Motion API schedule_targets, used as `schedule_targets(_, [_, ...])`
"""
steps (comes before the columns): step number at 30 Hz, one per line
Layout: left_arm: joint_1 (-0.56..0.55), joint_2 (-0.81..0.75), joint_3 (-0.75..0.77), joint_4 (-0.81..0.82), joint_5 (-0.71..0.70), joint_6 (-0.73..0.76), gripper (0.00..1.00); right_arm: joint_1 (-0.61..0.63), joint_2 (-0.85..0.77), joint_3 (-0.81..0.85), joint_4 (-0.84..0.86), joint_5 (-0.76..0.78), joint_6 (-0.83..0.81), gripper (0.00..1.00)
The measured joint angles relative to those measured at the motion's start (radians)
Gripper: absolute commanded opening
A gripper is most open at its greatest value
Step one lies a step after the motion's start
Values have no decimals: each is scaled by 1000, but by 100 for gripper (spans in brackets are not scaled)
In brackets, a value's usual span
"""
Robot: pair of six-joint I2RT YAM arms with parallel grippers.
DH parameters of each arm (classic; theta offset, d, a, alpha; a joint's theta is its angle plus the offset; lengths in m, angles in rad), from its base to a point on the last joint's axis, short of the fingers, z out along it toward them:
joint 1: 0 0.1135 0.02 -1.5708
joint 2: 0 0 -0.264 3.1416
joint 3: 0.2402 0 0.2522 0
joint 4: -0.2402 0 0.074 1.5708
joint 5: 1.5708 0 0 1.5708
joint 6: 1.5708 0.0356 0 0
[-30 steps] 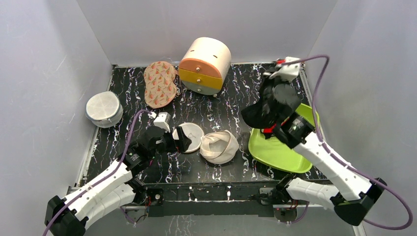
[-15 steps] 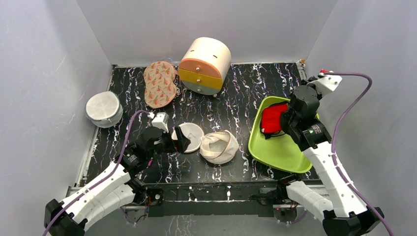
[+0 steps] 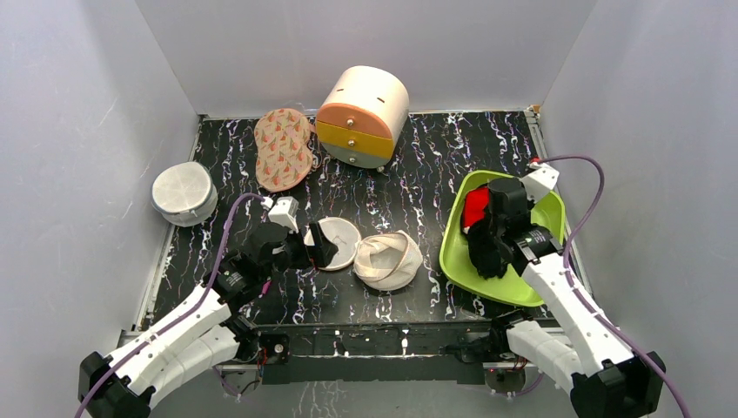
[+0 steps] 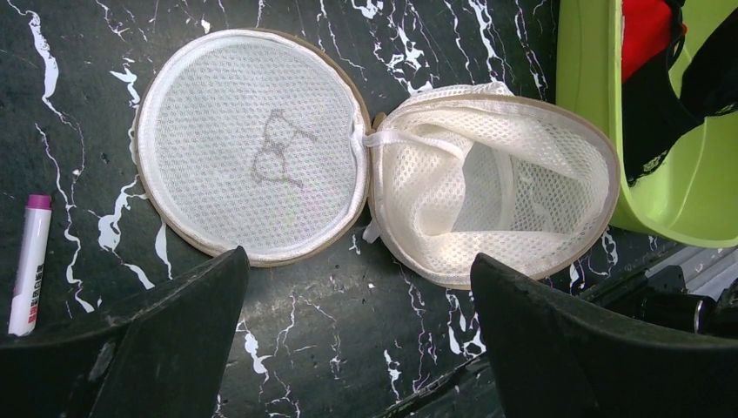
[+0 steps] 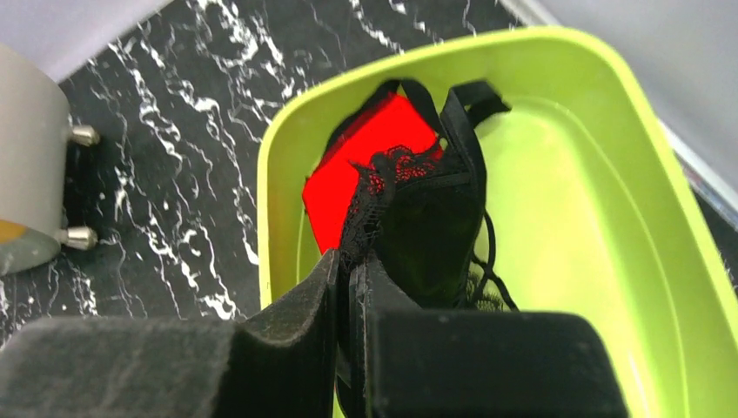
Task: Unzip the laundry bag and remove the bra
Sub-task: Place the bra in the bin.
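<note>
The laundry bag (image 3: 387, 259) lies unzipped on the black marble table, with its flat lid (image 3: 335, 242) folded out to the left and its mesh bowl empty; it also shows in the left wrist view (image 4: 496, 205). My left gripper (image 3: 320, 250) (image 4: 358, 261) is open and empty, above the left side of the bag's lid. A red item lies in the green tray (image 3: 513, 286) (image 5: 609, 218). My right gripper (image 3: 487, 231) (image 5: 350, 266) is shut on the bra's black lace edge, above the tray.
A round cream, orange and yellow drawer unit (image 3: 363, 104) stands at the back. A carrot-print pad (image 3: 283, 148) lies left of it. A drum-shaped white case (image 3: 184, 192) sits at the far left. A pink-capped marker (image 4: 28, 261) lies near my left gripper. Grey walls enclose the table.
My right arm has swung from high over the tray's back corner to lower down above the tray with the bra. The left arm and the bag have not moved.
</note>
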Motion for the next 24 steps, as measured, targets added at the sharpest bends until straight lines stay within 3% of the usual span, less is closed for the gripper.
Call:
schedule_targets(6, [0, 13, 3, -1, 0, 0, 98, -2, 73, -2, -108, -27, 126, 3])
schedule_targets(9, [0, 46, 12, 0, 1, -1, 98, -13, 142, -2, -130, -21, 153, 9])
schedule_targets(17, [0, 103, 72, -56, -14, 32, 99, -35, 222, -2, -155, -17, 212, 62])
schedule_targets(24, [42, 186, 177, -117, -30, 143, 98, -39, 61, 7, -127, -23, 166, 88])
